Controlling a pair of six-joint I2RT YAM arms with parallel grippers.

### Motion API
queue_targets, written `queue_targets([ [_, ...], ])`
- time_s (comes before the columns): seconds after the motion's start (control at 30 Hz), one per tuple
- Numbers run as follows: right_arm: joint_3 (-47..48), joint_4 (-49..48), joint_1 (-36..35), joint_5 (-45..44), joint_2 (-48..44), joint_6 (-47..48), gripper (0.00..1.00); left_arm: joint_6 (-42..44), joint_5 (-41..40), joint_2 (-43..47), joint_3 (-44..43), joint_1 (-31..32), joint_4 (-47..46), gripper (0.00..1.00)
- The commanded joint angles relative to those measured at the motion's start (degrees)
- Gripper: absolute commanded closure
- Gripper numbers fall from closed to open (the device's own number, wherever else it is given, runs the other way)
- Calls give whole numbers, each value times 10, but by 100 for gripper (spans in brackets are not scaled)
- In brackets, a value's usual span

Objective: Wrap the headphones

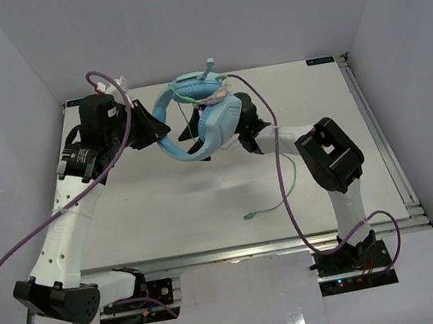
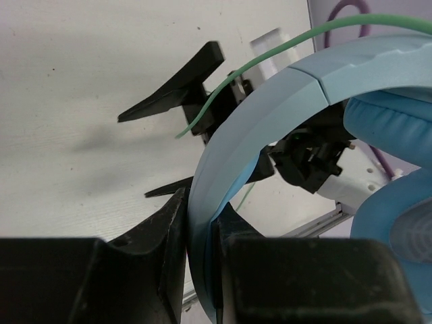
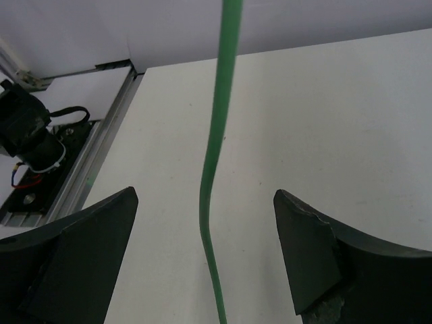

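Left fingers (image 2: pixel 177 223): closed on the headphones' band, which sits edge-on between them and touches both.
Right fingers (image 3: pixel 307 236): spread wide, gripping nothing. The cord runs down the gap between them and touches neither.
Fingers, relative: the tips face each other across the band. In the left wrist view the open right pair stands just beyond the band.
Headphones (image 1: pixel 222 118): held up off the worktop by the left fingers alone, over its far middle part.
Band (image 2: pixel 270 101): light blue. In the top view it curves out to the left of the earcups, and the grip is on its left side.
Earcups (image 1: pixel 196 90): blue, two, close together at the right of the band, one farther and one nearer. The right fingers are tucked by the nearer one and partly hidden there.
Cord (image 3: pixel 216 169): thin and green. In the left wrist view it arcs over the band; in the right wrist view it hangs almost straight. A thin strand crosses the farther earcup, but I cannot tell how many turns it makes.
Plug (image 1: pixel 248 216): at the cord's free end, low over the near middle of the worktop, well apart from the headphones. Cannot tell whether it touches the surface.
Cord, free end: runs right from the plug toward the right arm, where it is lost against the purple cable (image 1: pixel 286 192).
Left arm (image 1: pixel 70 228): reaches from the near left corner to the far left.
Right arm (image 1: pixel 332 159): reaches from the near right toward the far middle.
Worktop (image 1: pixel 167 212): white, with a faint shadow under the headphones.
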State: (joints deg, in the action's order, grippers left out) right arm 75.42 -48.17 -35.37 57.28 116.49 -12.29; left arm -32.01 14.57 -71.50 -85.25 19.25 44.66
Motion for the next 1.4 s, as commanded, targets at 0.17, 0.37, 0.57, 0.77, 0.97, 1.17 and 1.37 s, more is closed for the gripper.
queue_targets([
  [0.17, -105, -344, -18, 150, 38, -242, 43, -22, -3, 41, -50, 2, -19, 100],
  [0.37, -241, -599, -38, 227, -3, -417, 77, -12, -41, 12, -101, 1, -30, 100],
  [0.57, -320, -595, -68, 218, -115, -421, 87, 4, -78, -40, -158, -5, -33, 100],
  [0.77, -324, 8, -67, 110, -339, 63, 88, 26, -93, -85, -192, -62, -32, 100],
  [0.97, -257, 440, -115, -106, -425, 311, 92, 57, -94, -122, -208, -100, -33, 100],
  [1.17, -176, 645, -135, -384, -452, 464, 92, 116, -147, -135, -155, -103, -26, 100],
  [1.37, -131, 673, -175, -731, -448, 633, 92, 183, -179, -161, -46, -56, -22, 100],
])
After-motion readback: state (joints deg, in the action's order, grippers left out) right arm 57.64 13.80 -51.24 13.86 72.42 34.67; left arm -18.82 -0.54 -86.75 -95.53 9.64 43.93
